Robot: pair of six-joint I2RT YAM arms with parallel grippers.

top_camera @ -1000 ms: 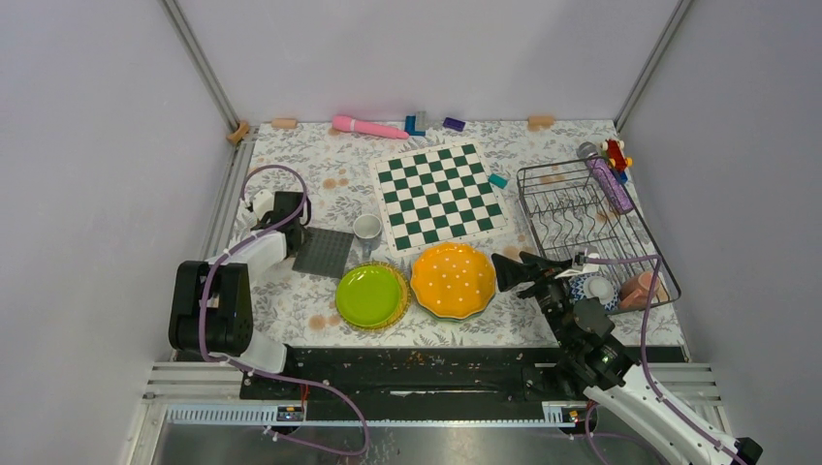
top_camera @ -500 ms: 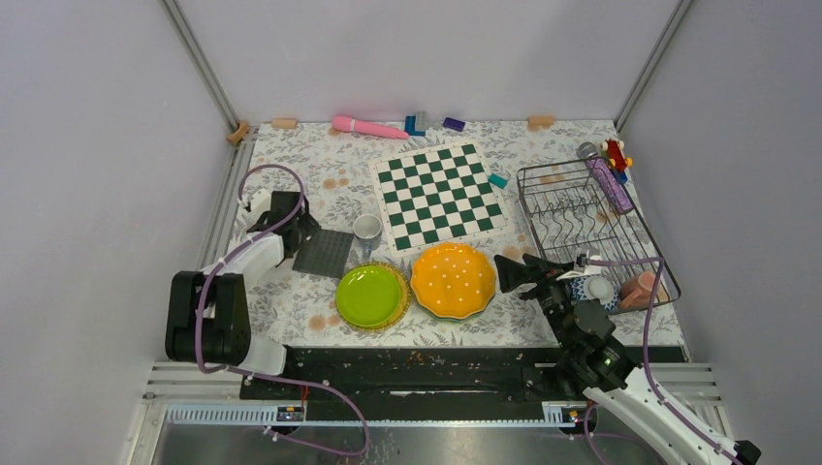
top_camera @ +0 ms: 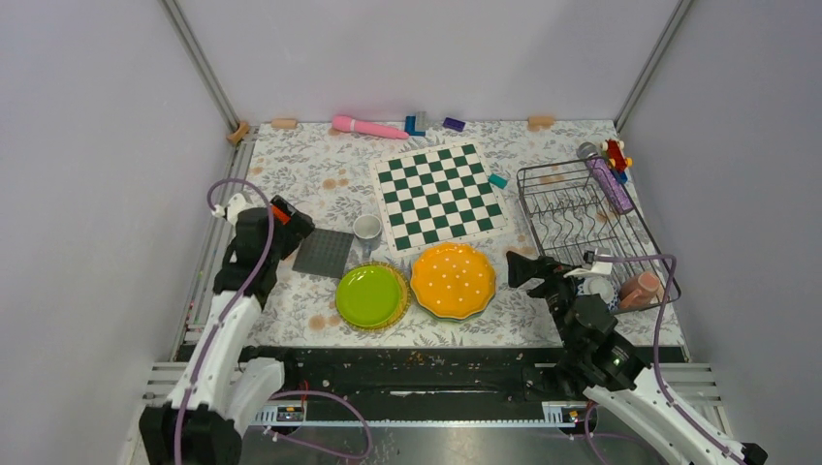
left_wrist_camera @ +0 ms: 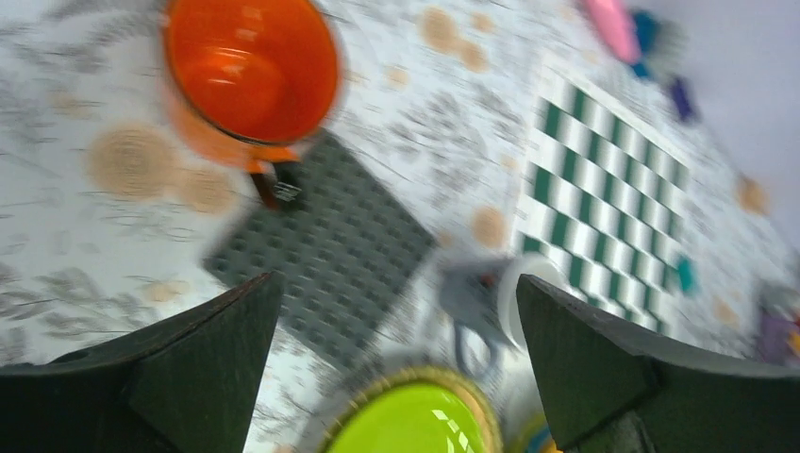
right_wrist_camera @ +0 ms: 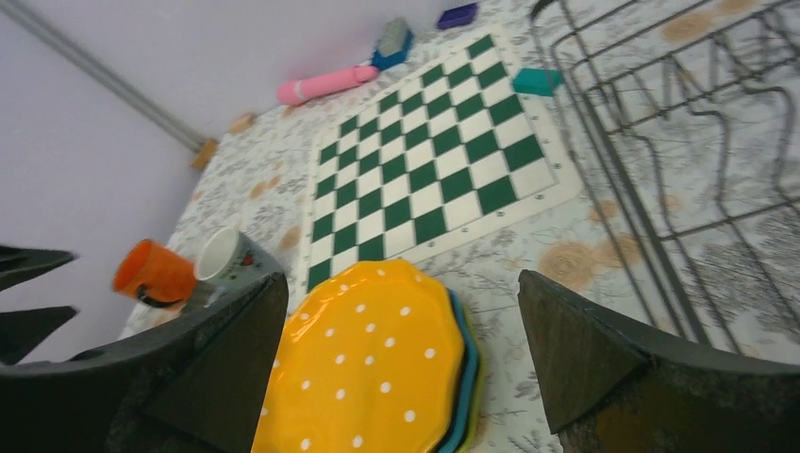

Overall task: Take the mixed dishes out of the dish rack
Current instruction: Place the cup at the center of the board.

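The dark wire dish rack point(top_camera: 582, 218) stands at the right and holds a white patterned cup point(top_camera: 599, 289) and a pink cup point(top_camera: 642, 286) at its near end. On the table lie an orange white-dotted plate point(top_camera: 453, 279) stacked on a teal plate point(right_wrist_camera: 464, 363), and a lime-green plate point(top_camera: 369, 295). A white cup point(top_camera: 366, 228) stands nearby, and an orange cup point(left_wrist_camera: 250, 71) stands upright left of the grey baseplate point(left_wrist_camera: 325, 250). My left gripper point(left_wrist_camera: 396, 283) is open and empty above that baseplate. Between the orange plate and the rack, my right gripper point(right_wrist_camera: 401, 278) is open and holds nothing.
A green-and-white chessboard point(top_camera: 441, 194) lies mid-table. A purple tube point(top_camera: 611, 184) and a red toy point(top_camera: 615, 152) sit at the rack's far corner. A pink object point(top_camera: 368, 127) and small blocks point(top_camera: 417, 124) line the back edge. Metal frame posts stand at both back corners.
My left gripper opened, let go of the orange cup and rose up and back from it. The right gripper shifted slightly to the right, toward the rack.
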